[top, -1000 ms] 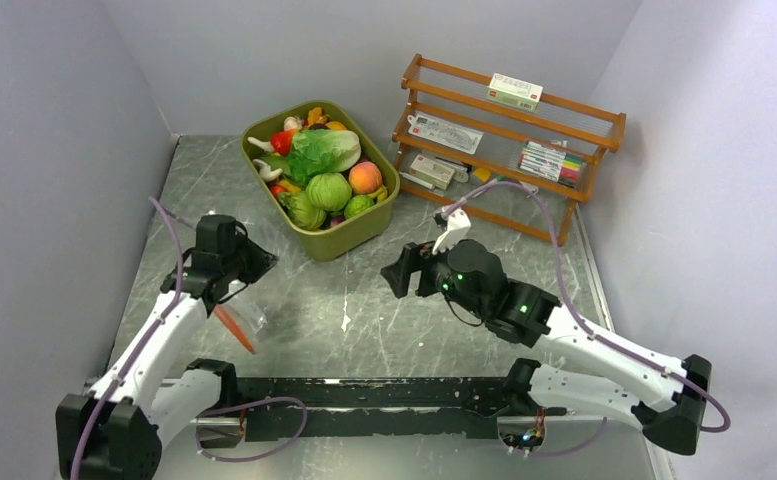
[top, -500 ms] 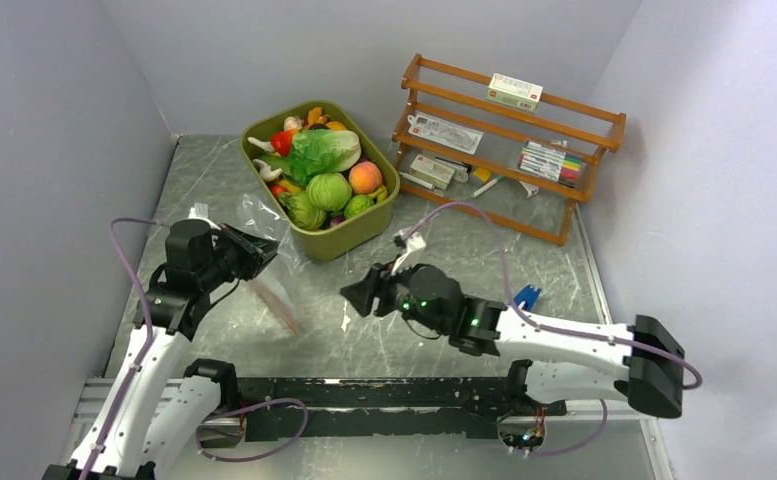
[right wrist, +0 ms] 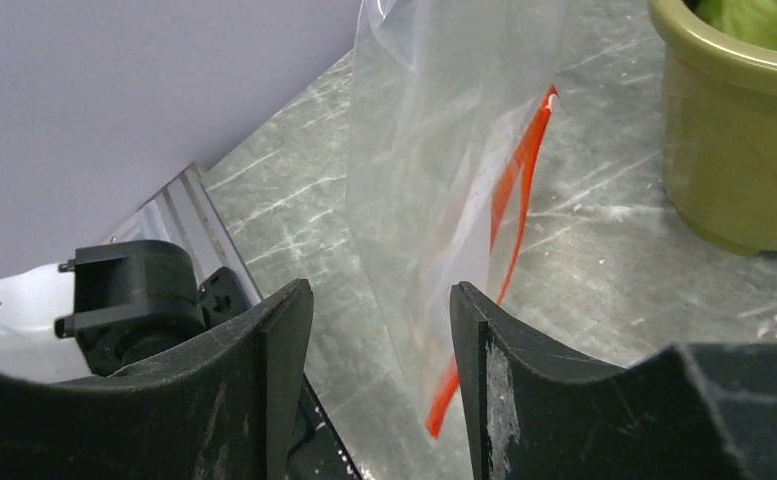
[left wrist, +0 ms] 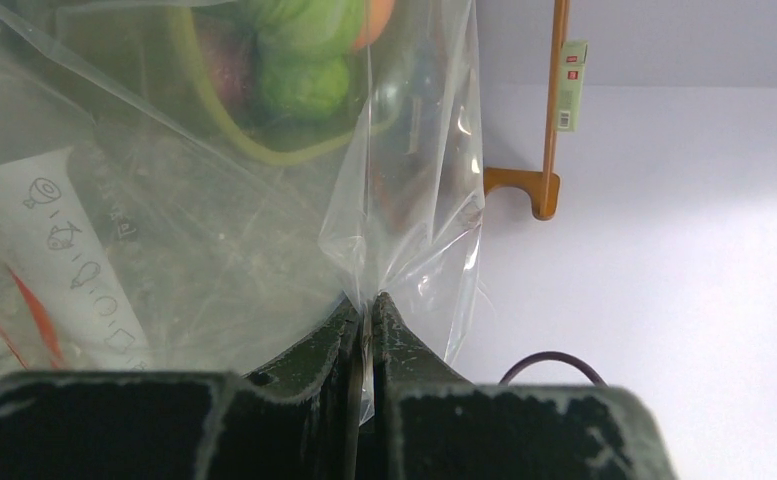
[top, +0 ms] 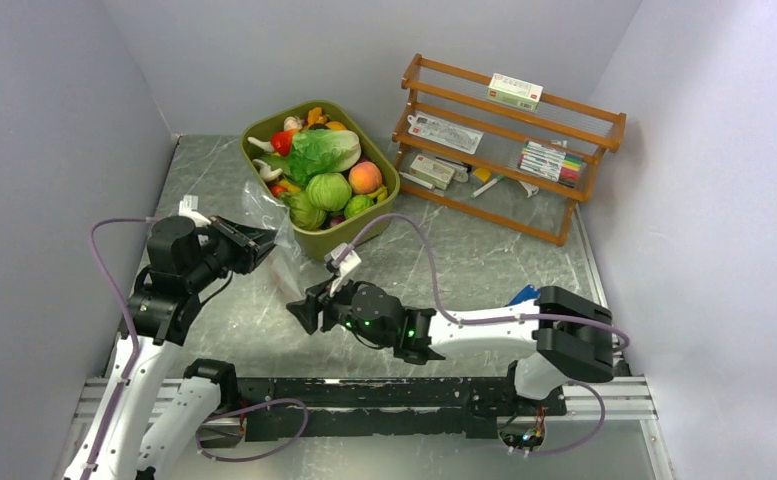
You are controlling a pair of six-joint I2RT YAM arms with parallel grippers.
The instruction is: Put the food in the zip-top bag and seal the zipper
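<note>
Left gripper clamps the clear floppy zip-top bag aloft at the olive-green plastic tub's seven o'clock; right gripper, jaws apart, faces its orange-red zipper strip, seemingly needing to pinch one lip open.

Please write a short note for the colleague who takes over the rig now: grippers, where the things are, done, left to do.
Left gripper: shut on the clear edge of the bag, holding it up beside the tub.
Right gripper: open, at the bag's lower part near the zipper, not gripping.
Food: in the tub; bag empty.
Done: bag picked up.
To do: open bag, load food, seal zipper.
</note>
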